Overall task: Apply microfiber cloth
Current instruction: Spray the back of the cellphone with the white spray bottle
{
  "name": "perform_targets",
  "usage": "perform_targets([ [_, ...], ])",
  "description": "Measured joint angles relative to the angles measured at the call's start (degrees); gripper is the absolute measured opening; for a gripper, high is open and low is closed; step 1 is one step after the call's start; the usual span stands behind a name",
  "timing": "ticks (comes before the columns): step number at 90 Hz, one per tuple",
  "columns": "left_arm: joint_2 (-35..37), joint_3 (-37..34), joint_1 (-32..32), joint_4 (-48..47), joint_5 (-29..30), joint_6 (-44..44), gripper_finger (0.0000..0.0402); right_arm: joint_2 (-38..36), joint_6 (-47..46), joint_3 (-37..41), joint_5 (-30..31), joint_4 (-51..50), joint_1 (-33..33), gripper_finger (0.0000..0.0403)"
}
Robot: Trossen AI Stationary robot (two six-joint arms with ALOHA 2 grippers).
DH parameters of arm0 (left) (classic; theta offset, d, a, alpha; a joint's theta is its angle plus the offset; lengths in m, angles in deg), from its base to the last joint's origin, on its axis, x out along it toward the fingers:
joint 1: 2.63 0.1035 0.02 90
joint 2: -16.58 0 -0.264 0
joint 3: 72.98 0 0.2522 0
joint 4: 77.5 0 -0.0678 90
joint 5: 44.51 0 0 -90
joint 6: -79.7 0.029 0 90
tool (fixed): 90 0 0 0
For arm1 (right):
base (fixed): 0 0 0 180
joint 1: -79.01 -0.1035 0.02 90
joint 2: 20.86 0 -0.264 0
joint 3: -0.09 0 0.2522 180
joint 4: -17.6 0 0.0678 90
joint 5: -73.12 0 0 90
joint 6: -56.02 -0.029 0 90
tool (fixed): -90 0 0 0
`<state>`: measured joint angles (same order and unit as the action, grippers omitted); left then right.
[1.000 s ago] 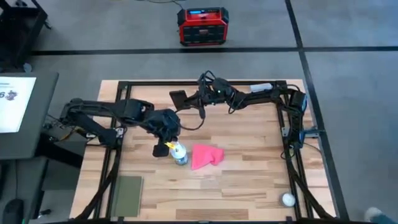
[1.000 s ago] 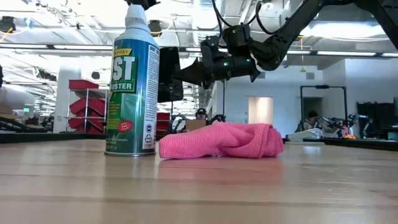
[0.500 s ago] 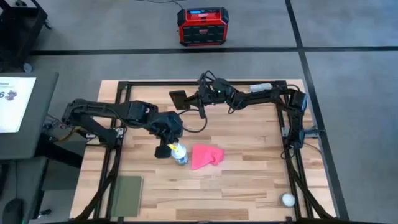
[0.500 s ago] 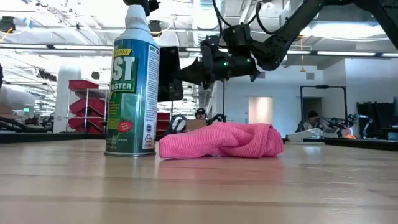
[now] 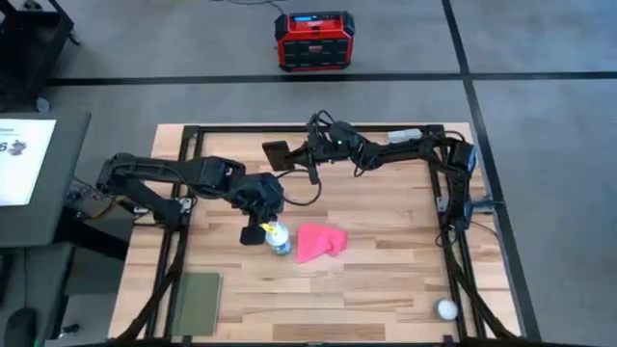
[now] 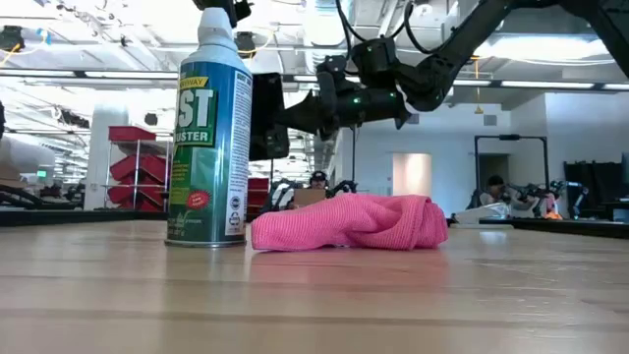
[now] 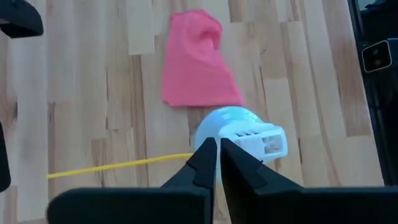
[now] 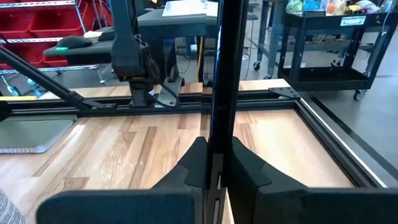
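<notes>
The pink microfiber cloth (image 5: 318, 241) lies crumpled on the table's middle (image 6: 344, 222) (image 7: 196, 65). Just left of it stands a spray can (image 5: 278, 239) (image 6: 208, 138), with a white cap (image 7: 261, 140) and a yellow straw (image 7: 118, 165). My left gripper (image 5: 264, 206) (image 7: 217, 154) is shut right over the can's top, beside the cap. At the far side, my right gripper (image 5: 307, 154) (image 8: 216, 155) is shut on a black phone (image 5: 277, 152) (image 6: 267, 118). My left gripper has its shut fingertips (image 7: 208, 149) beside the can's white cap, coming from above. I cannot tell whether they touch the can. My right gripper pinches the phone's end (image 8: 217, 134) between its two fingers. The fingers lie about level and point toward the table's left. The phone is lifted clear of the table.
A dull green pad (image 5: 198, 299) lies at the near left corner and a white ball (image 5: 446, 308) at the near right. A black frame (image 5: 453, 260) borders the table. Bare wood lies right of the cloth.
My left gripper has shifted slightly toward the table's right and come closer over the can's top. The can, the cloth and the phone stay where they were.
</notes>
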<state>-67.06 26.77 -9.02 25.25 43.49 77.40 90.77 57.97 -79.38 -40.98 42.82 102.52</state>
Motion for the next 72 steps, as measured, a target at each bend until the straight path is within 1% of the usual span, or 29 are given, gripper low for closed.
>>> perform_targets([
  [42,-0.12,0.0,0.0,-0.09,0.0,-0.51,0.0,0.0,0.02,0.0,0.61,0.48,-0.24,0.0017],
  [59,-1.62,0.04,0.0,-0.88,0.01,-0.43,0.0,0.0,1.09,0.99,4.58,1.33,-1.03,0.0017],
  [72,-1.92,0.11,0.0,-0.88,0.07,-0.14,0.0,0.0,-0.27,3.19,4.76,5.48,-1.4,0.0017],
])
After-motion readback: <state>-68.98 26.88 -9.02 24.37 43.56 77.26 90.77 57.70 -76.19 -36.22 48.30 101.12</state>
